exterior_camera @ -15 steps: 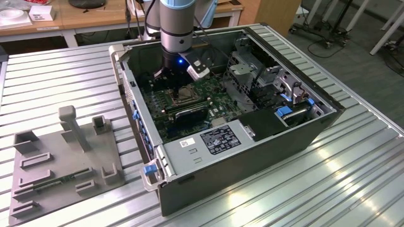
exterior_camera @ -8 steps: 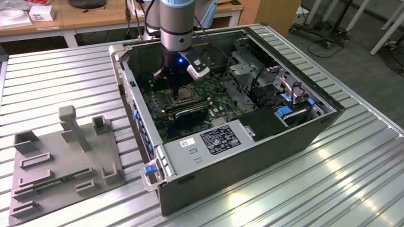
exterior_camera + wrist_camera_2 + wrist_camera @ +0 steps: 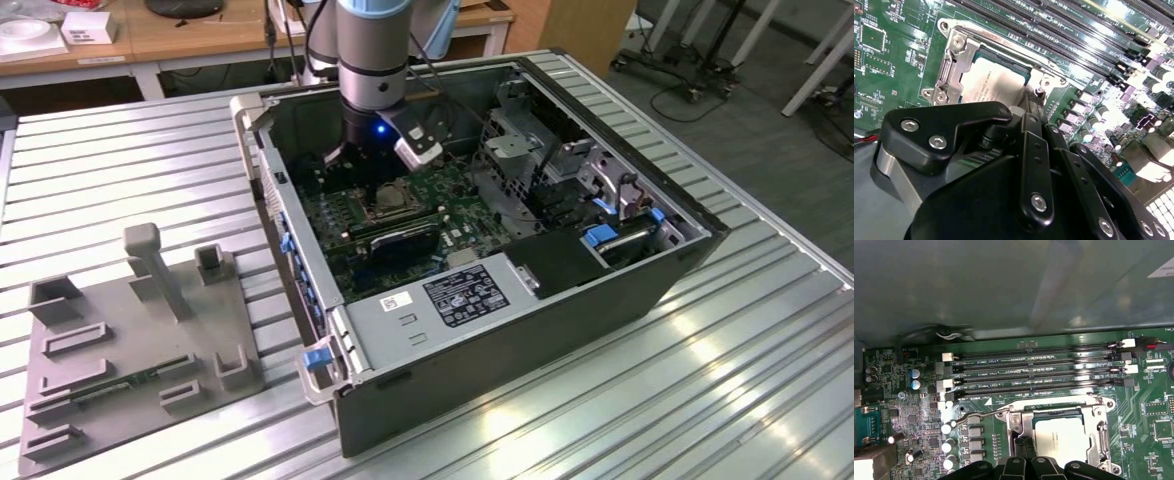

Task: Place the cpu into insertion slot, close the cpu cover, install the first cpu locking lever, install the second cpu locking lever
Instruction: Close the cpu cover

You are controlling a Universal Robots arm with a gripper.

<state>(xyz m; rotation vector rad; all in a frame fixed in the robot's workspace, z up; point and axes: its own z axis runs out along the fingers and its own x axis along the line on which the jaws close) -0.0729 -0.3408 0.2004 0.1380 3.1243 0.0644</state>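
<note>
In the exterior view the case (image 3: 534, 300) lies open on its side on the slatted table (image 3: 134, 150). The arm (image 3: 374, 60) comes down into it from twelve o'clock and ends just over the slot (image 3: 388, 198) on the green board (image 3: 400, 250). This view gives the surroundings. The case walls ring the board, a drive cage (image 3: 534, 160) stands at three o'clock of the slot, and the power supply (image 3: 461, 295) lies at five o'clock. The room left open is straight above the slot. A grey fixture (image 3: 134, 340) sits on the table at eight o'clock of the case, well apart from it.

The first wrist view gives the socket from close by. The cpu (image 3: 1061, 437) sits flat in the slot, a pale silvery square with fine print on its face. The cover (image 3: 1100, 437) lies flat around it, and the chip shows through its cut-out. A thin wire lever (image 3: 1054, 401) runs along the cover's edge, between it and the nearest of four long black memory slots (image 3: 1039, 372). A row of silver capacitors (image 3: 949, 430) stands just beside the socket. The claw (image 3: 1024, 447) has its fingers drawn together, with nothing seen between them. Its tips are at the cover's edge, just beside the cpu.

The second wrist view looks past the claw's black linkage. It shows the cover's corner screws and the narrow gap between the lever and the memory slots. Here too the fingertips are together, low over the cover's rim beside the chip. Whether they touch the metal cannot be told.
</note>
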